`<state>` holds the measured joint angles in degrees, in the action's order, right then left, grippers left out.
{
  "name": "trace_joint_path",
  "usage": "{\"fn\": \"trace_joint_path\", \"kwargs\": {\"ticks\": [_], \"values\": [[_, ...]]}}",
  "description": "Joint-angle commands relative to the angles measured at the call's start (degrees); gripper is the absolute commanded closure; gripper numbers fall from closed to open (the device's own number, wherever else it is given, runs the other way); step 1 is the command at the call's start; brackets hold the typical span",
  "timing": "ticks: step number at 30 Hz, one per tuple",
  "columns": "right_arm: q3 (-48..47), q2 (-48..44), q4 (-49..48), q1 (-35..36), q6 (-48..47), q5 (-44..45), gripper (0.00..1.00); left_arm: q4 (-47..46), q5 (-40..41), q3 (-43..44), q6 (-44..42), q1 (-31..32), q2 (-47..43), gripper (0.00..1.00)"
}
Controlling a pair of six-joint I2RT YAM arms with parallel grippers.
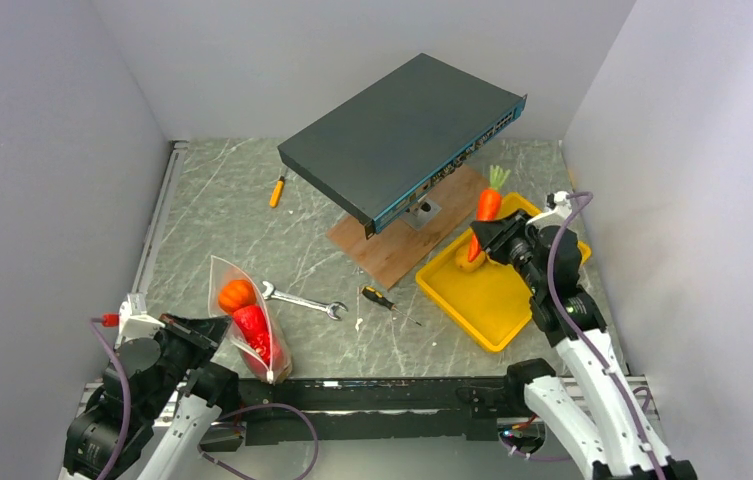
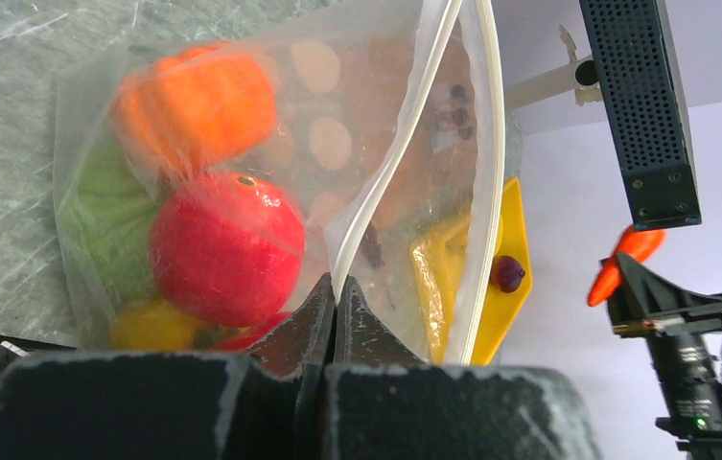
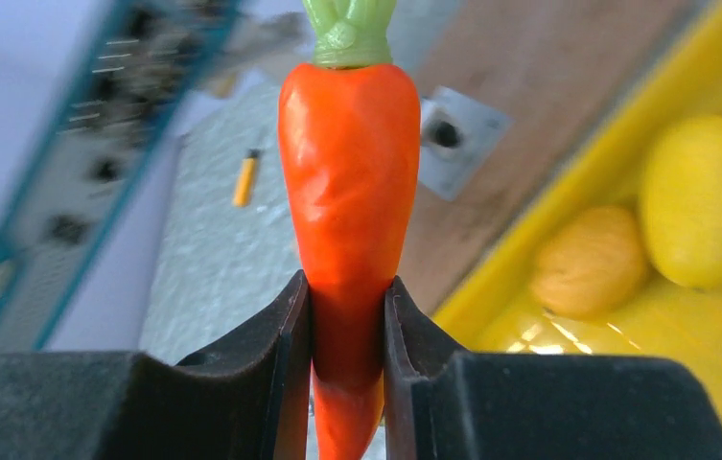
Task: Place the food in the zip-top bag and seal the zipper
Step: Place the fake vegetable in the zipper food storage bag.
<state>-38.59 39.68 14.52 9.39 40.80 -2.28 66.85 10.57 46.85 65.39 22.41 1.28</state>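
Note:
The clear zip-top bag (image 1: 244, 318) lies at the near left, holding an orange pumpkin (image 2: 194, 105), a red pepper (image 2: 227, 247), a green cabbage (image 2: 107, 225) and a yellow piece. My left gripper (image 2: 335, 287) is shut on the bag's whitish zipper strip (image 2: 376, 187) and holds the mouth open. My right gripper (image 3: 347, 307) is shut on the orange carrot (image 3: 347, 182), held above the yellow tray (image 1: 482, 285). Two yellow potatoes (image 3: 697, 201) lie in the tray. A purple onion (image 2: 507, 273) shows on the tray in the left wrist view.
A dark network switch (image 1: 402, 135) stands tilted on a wooden board (image 1: 402, 245) at the back. A silver wrench (image 1: 302, 300) and a small screwdriver (image 1: 382, 298) lie mid-table. A yellow-handled screwdriver (image 1: 276, 190) lies further back. Walls close in left and right.

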Motion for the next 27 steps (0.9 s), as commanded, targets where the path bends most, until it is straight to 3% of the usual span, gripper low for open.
{"fn": "trace_joint_path", "kwargs": {"ticks": [1, 9, 14, 19, 23, 27], "values": [[-8.04, -2.95, -3.48, 8.02, -4.21, 3.68, 1.0, -2.0, -1.36, 0.76, -0.2, -0.08, 0.02, 1.0], [-14.16, -3.26, -3.75, 12.33, -2.9, 1.94, 1.0, -1.6, -1.34, 0.72, 0.36, 0.0, -1.09, 1.0], [-18.93, 3.28, -8.72, 16.6, -4.65, -14.85, 1.0, -1.06, -1.25, 0.4, 0.75, -0.05, -1.1, 1.0], [-23.6, 13.14, -11.29, 32.86, -3.38, -13.94, 1.0, -2.3, -2.05, -0.51, 1.38, 0.0, -1.1, 1.0], [-29.73, 23.02, -10.9, 52.52, -7.42, -3.36, 1.0, -2.8, -3.07, -0.84, 1.64, -0.06, -0.47, 1.0], [-35.49, 32.3, -9.27, 62.37, -6.39, 6.62, 1.0, -2.44, -3.12, -0.72, 1.93, -0.02, -0.33, 1.0]]}}
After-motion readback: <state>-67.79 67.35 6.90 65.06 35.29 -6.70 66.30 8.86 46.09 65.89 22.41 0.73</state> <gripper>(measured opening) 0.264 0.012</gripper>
